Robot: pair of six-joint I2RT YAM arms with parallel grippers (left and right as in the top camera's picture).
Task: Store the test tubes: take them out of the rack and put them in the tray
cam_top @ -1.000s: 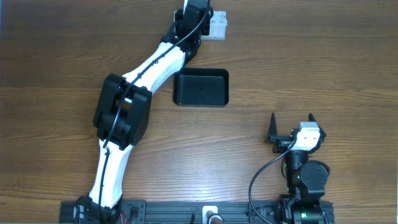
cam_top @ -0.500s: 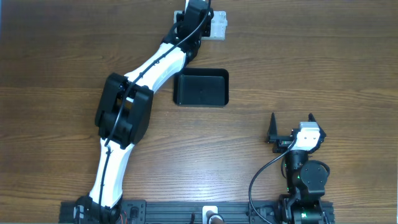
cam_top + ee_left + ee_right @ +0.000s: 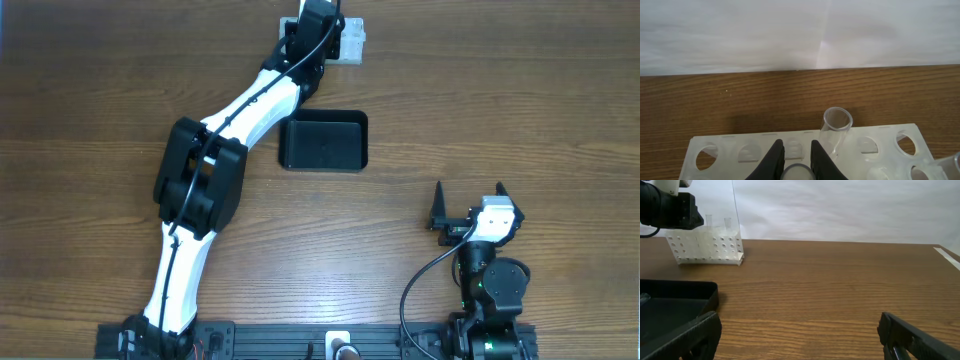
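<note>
**Desk:** Where is the tube?

**Floor:** A tube (image 3: 797, 171) stands in the rack (image 3: 735, 147). Its rim is caught between the fingers of the left end effector (image 3: 796, 146), which looks clenched on it. A second tube (image 3: 836, 130) stands upright in the next row, just beside the fingers. A third tube (image 3: 954, 164) stands off to one side.

**Desk:** And the tray?

**Floor:** The tray (image 3: 323, 142) lies on the surface (image 3: 520, 100) near the rack, on the side toward the arms' bases. The left arm stretches past it to the rack at the far edge.

**Desk:** The other arm?

**Floor:** The right end effector (image 3: 468, 205) sits well apart, close to its own base. Its fingers are spread wide and grasp nothing.

**Desk:** Which step is in hand?

**Floor:** By the look of it, the pick-up of one tube. The grip is made, but the tube is not yet lifted from its hole. With at least three tubes in the rack, the task appears far from done.

**Desk:** What does the next move call for?

**Floor:** Likely a straight lift along the tube's axis until its bottom clears the hole. That keeps the tube from binding, tipping the light rack or knocking the second tube. After that comes a short carry back to the tray, a low descent and a gentle release.
</note>
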